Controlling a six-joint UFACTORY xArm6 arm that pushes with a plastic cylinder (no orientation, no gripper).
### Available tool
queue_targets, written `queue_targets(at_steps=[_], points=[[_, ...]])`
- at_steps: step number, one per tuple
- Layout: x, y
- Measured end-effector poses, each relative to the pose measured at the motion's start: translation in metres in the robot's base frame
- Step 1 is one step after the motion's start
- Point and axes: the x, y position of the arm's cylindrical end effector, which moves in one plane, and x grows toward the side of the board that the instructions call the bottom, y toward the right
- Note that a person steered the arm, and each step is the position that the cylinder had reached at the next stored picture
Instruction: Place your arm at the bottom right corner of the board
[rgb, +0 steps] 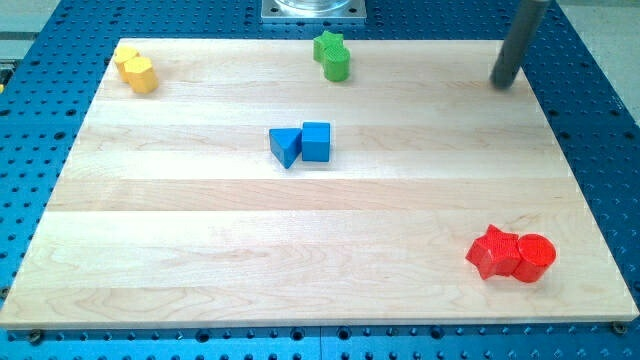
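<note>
No claw on arm: bare rod, my tip (503, 84) on board (200, 260) at 2 o'clock, touching no block. Pale wooden board lies on blue perforated table (600, 120).

Green blocks (333, 57) touching, 12 o'clock edge. Yellow blocks (135, 69) touching, 10 o'clock corner. Blue triangle (285, 147) against blue cube (316, 141), just above centre. Red star (493, 252) against red cylinder (535, 257), 4 o'clock corner, well apart from tip.

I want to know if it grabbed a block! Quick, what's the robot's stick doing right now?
No claw: my tip holds nothing and touches no block.
It sits at the board's top right, far above the red blocks.
</note>
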Motion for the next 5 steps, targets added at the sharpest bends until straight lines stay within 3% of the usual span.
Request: queue_targets(at_steps=[1,2,3,5], points=[[0.055,-0.029],[0.062,-0.028],[0.076,0.012],[0.19,0.116]])
